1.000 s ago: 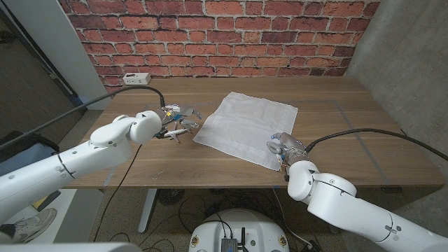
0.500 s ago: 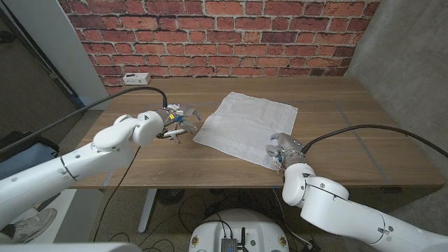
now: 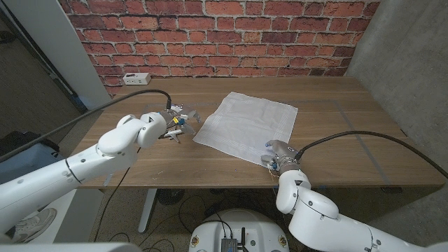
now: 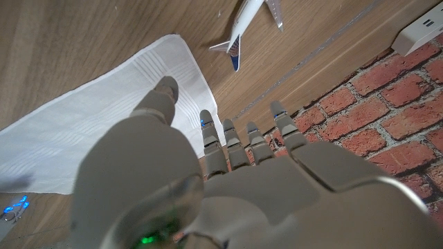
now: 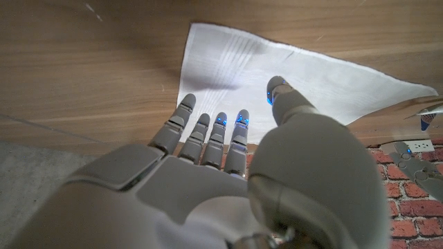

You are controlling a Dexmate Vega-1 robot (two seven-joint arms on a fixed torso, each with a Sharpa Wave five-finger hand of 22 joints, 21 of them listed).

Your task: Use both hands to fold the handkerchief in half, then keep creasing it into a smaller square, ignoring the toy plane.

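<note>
Room first: I see a red brick wall (image 3: 210, 35) across the top of the head frame, with a grey concrete wall (image 3: 413, 63) at the upper right. A wooden table (image 3: 336, 105) fills the middle band, and a white power strip (image 3: 136, 78) sits at its upper-left corner.

The handkerchief (image 3: 245, 126) lies flat and unfolded at centre frame, white, turned a bit diagonal.

My left hand (image 3: 171, 122) is left of centre, just beside the cloth's left corner. In the left wrist view its fingers (image 4: 228, 142) are spread with nothing in them, above the cloth edge; I can't tell if they touch.

My right hand (image 3: 280, 155) is lower centre-right, at the cloth's near right corner. In the right wrist view the fingers (image 5: 208, 135) are apart and hold nothing, their tips at the cloth edge and the thumb over the cloth; contact unclear.

The toy plane (image 4: 249, 24) sits on bare wood near the left hand, apart from the cloth.
</note>
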